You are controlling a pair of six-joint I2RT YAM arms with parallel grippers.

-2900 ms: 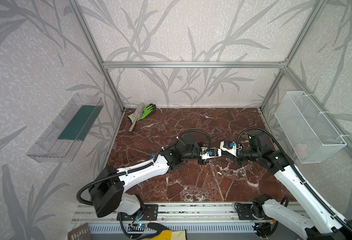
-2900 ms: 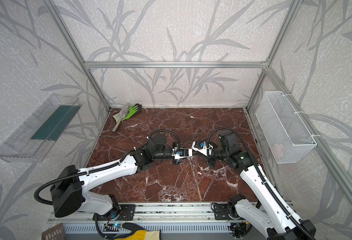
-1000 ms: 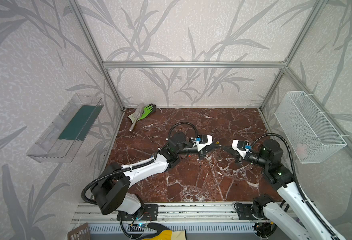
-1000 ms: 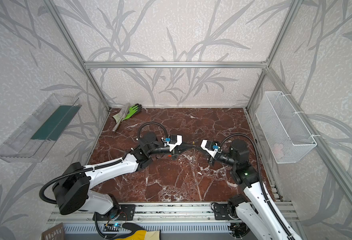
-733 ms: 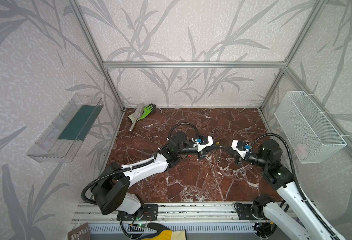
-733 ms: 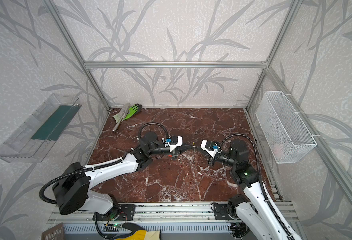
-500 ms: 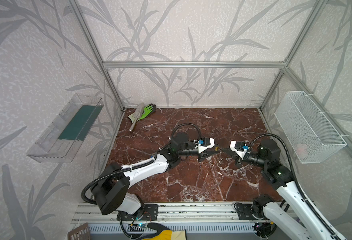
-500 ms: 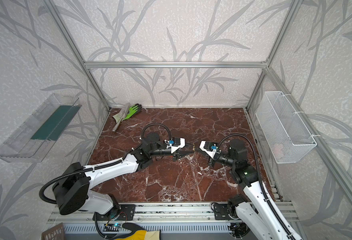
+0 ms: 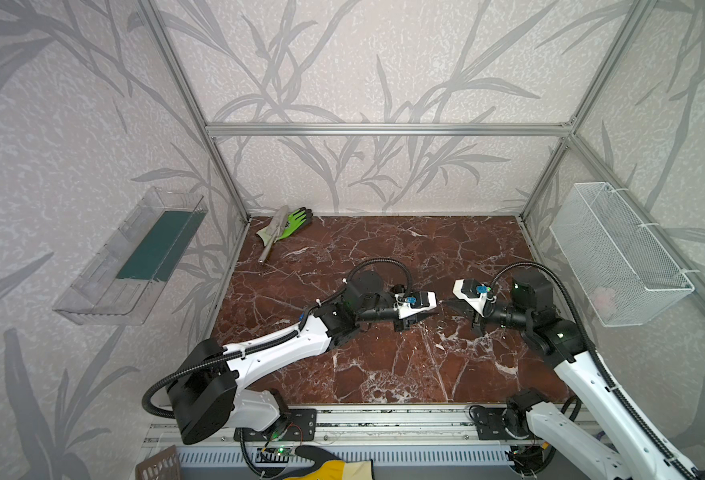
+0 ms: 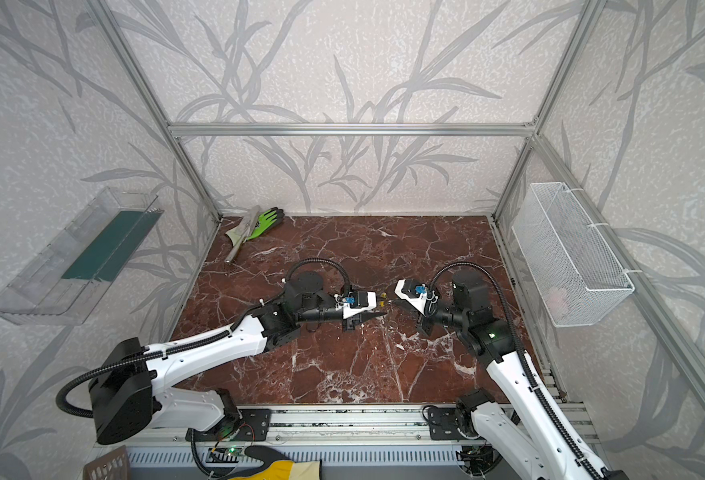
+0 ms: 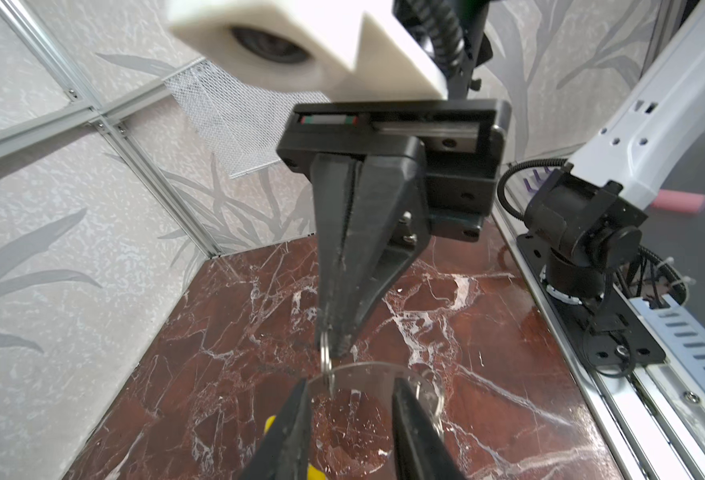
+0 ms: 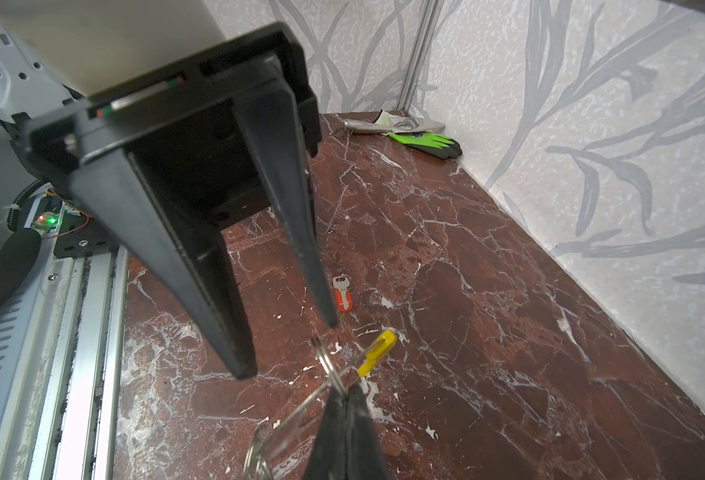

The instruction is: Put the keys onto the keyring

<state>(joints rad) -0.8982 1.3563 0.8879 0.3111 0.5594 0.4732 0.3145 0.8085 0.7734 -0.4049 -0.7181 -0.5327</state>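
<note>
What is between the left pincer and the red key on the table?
Nothing visible. The red key lies alone on the marble near the open left pincer; the keyring hangs apart in the shut right pincer.

**Tip to tip over the middle**

My left arm (image 9: pixel 276 353) stretches low and nearly level toward the centre; my left gripper (image 9: pixel 428 316) has its fingers parted; my right arm (image 9: pixel 583 374) elbows inward; my right gripper (image 9: pixel 447 305) is pinched tight, pointing at its partner.
</note>
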